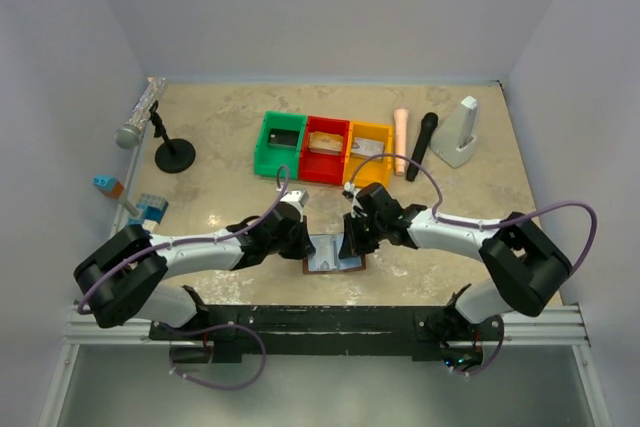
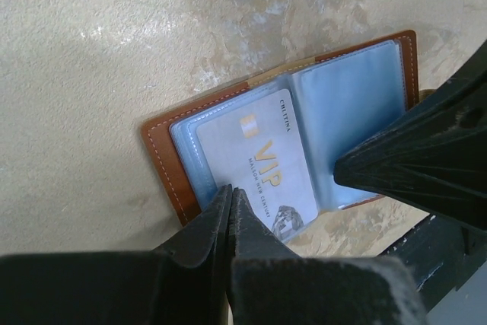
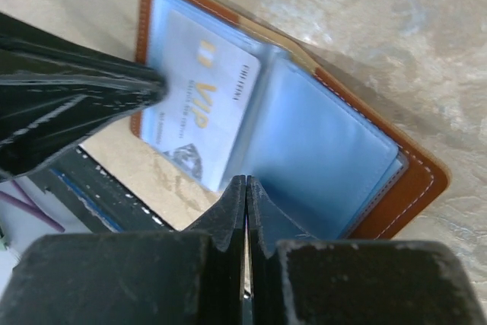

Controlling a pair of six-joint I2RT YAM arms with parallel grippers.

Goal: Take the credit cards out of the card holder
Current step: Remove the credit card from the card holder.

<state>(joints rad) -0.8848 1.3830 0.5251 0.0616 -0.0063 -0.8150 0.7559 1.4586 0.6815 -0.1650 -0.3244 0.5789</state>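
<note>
The brown card holder (image 1: pixel 336 269) lies open on the table near the front edge, grey-blue pockets up. A silvery grey credit card (image 2: pixel 259 167) marked VIP sits in its one page; it also shows in the right wrist view (image 3: pixel 199 104). The other blue page (image 3: pixel 319 157) looks empty. My left gripper (image 2: pixel 230 189) is shut, its tips on the holder's edge by the card's corner. My right gripper (image 3: pixel 246 180) is shut, its tips on the edge of the empty blue page. Both grippers (image 1: pixel 303 240) (image 1: pixel 352 237) flank the holder.
Green (image 1: pixel 262 152), red (image 1: pixel 324 172) and yellow (image 1: pixel 385 142) bins stand in a row behind the holder, each with a flat card-like thing inside. A black microphone (image 1: pixel 421 145), a pink cylinder (image 1: pixel 400 129) and a white object (image 1: pixel 460 132) lie at the back right. A microphone stand (image 1: pixel 175 155) and blue blocks (image 1: pixel 150 209) are at the left.
</note>
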